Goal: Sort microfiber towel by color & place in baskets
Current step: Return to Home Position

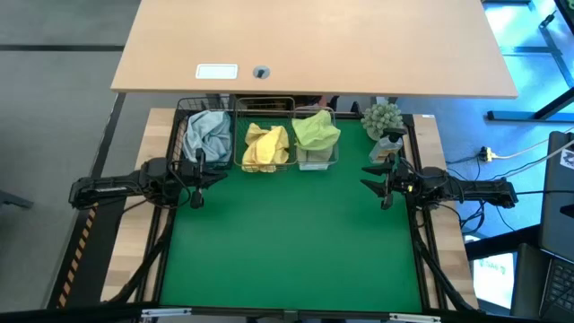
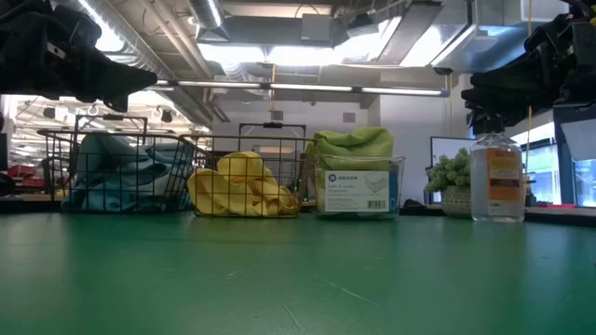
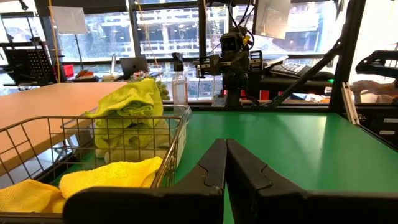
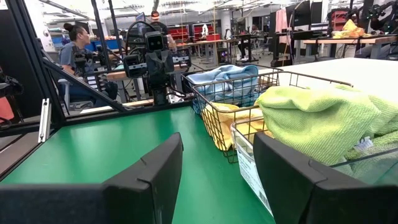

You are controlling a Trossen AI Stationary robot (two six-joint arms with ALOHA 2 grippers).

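Along the far edge of the flat green table mat (image 1: 287, 242) three baskets stand in a row, touching or nearly so. The black wire-mesh basket (image 2: 58, 160) holds a crumpled light blue-grey microfiber towel (image 1: 208, 133). The paler wire basket (image 1: 265, 100) in the middle holds a yellow microfiber towel (image 1: 266, 148), and the clear plastic bin (image 2: 358, 191) holds a pale green microfiber towel (image 1: 317, 131) that bulges above its rim. From above, the pale wooden desk top (image 1: 314, 40) ends just behind the baskets' far rims, which stay in view. A small potted green plant (image 1: 384, 119) sits just beside the clear bin. The clear plastic bottle (image 2: 496, 181) is plain at table height but hard to pick out from above. The left gripper (image 1: 221, 174) hangs over the mat's left side, near the black basket, and its wrist camera shows the fingers pressed together with nothing between them (image 3: 225, 144). The right gripper (image 1: 366, 178) mirrors it over the right side, near the plant, its fingers spread apart and empty (image 4: 217, 149). At table height both arms show only as dark shapes cut off at the upper corners. All the mat nearer than the baskets lies bare between the arms. A seated person (image 4: 78, 43) shows only in the right wrist view, far behind the left arm.
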